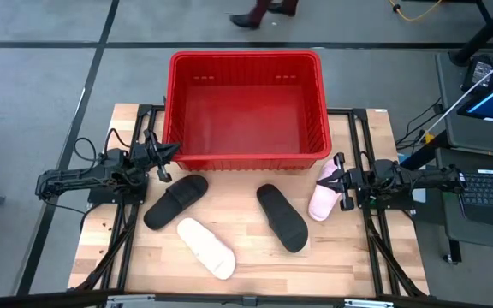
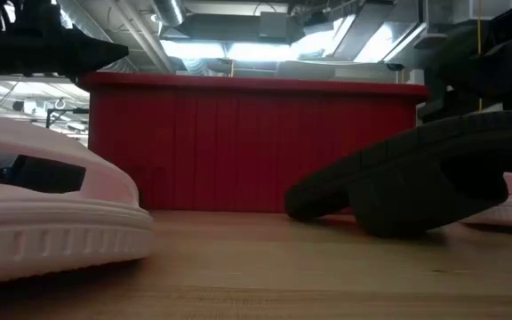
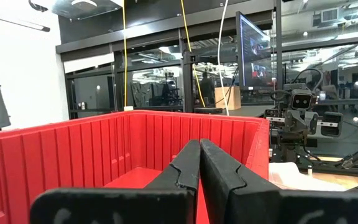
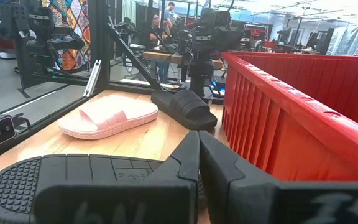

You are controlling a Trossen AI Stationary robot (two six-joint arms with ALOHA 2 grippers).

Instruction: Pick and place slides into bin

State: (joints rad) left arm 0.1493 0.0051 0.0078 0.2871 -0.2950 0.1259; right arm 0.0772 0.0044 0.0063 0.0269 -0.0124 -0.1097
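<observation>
Four slides [image 1: 282,216] loose on the desk [image 1: 358,257] before the empty bin [image 1: 245,111], probably light, springy foam (best pinched across the strap), both end effectors, left [image 1: 168,152] and right [image 1: 330,178], pressed together, empty.

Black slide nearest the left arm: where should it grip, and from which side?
Judging from the high view, take the black slide by its wide strap, coming straight down from above. It lies flat and sole-down on the table, angled, so the raised strap is the only part fingers can close around. The left gripper sits closest, beside the bin.
</observation>
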